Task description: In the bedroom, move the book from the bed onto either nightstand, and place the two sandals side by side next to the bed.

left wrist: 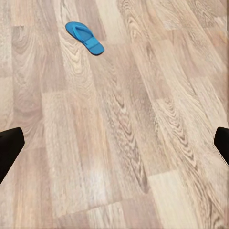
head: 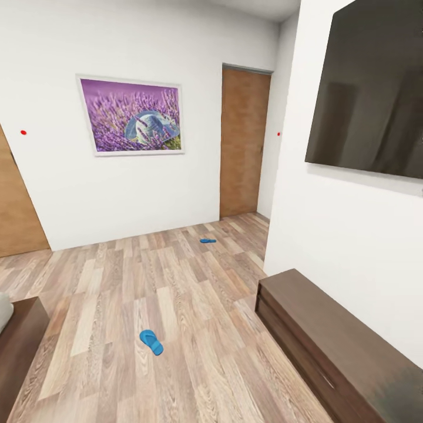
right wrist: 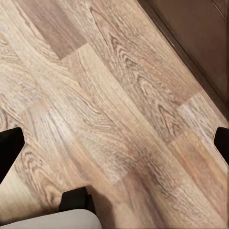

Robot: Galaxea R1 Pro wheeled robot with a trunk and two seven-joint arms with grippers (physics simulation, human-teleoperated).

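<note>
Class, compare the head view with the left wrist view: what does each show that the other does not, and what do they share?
Head view alone: a second blue sandal far off near the wooden door, a lavender picture on the white wall, a dark wall screen, a long low dark cabinet and the bed's corner.

Left wrist view alone: the left gripper, with dark fingertips spread wide at the picture's edges, nothing between them.

Shared: the wood-plank floor and the nearer blue sandal lying on it.

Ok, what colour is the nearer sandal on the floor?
Bright blue; the nearer sandal shows best in the left wrist view.
</note>
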